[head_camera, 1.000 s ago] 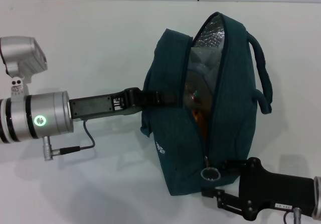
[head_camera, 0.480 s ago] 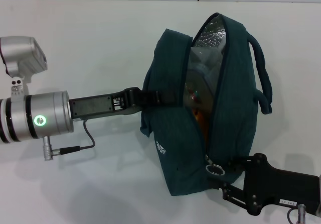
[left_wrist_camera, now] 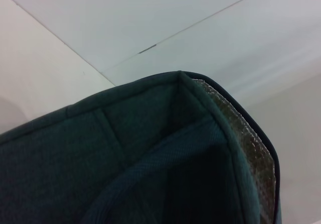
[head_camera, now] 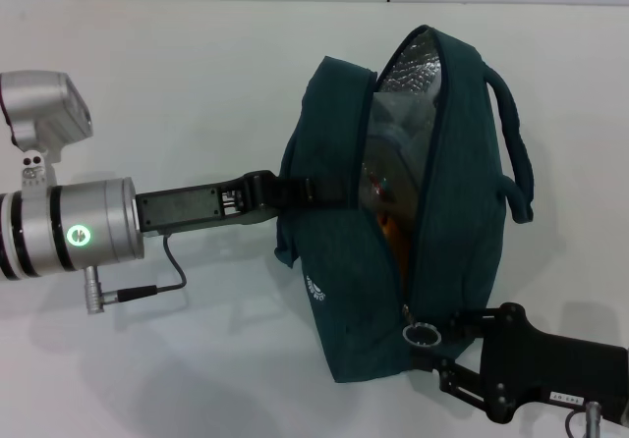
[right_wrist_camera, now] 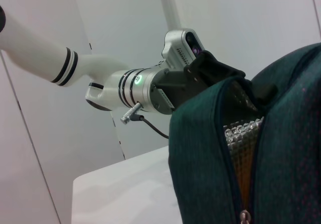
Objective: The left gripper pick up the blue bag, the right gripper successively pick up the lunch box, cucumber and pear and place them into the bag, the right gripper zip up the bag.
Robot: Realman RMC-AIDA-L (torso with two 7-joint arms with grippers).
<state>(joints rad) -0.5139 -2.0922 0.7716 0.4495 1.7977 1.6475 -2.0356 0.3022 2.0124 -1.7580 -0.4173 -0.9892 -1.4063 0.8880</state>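
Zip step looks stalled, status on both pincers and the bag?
Left pincer clamped on the bag's left side. Right pincer at the zipper ring, grip unclear. Bag mostly unzipped, foil lining and contents showing. Nothing in the way.

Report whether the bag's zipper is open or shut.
Open. The bag gapes along its top, showing foil lining and contents; the ring pull sits at the near end by the right gripper.

The blue bag [head_camera: 344, 261] was matt woven cloth with a crinkled silver foil lining [head_camera: 408, 65]; the zipper ring [head_camera: 420, 335] by the right gripper [head_camera: 432, 355] looked like metal.
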